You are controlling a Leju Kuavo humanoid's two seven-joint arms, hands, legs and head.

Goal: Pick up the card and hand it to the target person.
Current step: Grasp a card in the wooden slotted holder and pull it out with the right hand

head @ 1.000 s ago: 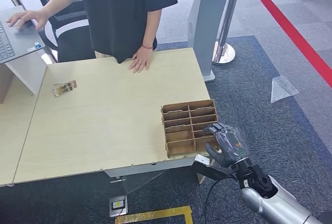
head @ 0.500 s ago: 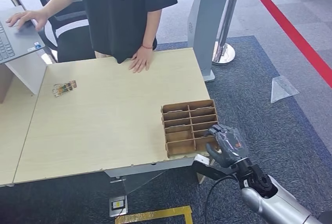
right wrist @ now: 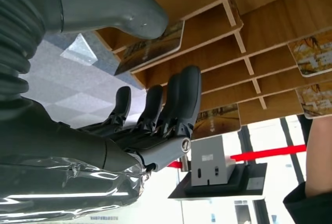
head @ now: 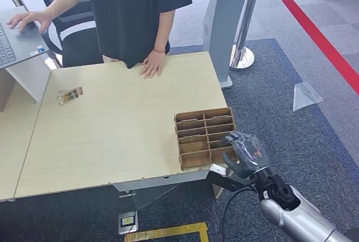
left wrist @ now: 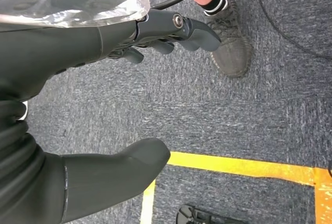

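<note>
On the wooden counter [head: 110,124], the right hand [head: 243,153], fingers apart and empty, has edged closer to the card [right wrist: 152,53] in the divided tray [head: 205,135], so a grasp looks imminent.

This looks like an office or a test room for robots. The floor has a dark blue-grey carpet [head: 271,113] with yellow tape [head: 169,232] stuck on it. A light wood table [head: 118,135] stands in the middle. A person [head: 131,12] stands behind it, with one hand on a laptop [head: 17,40]. A black office chair [head: 72,23] is near them. A grey stand [head: 224,18] and a shiny metal post [head: 243,51] are just past the table.
</note>
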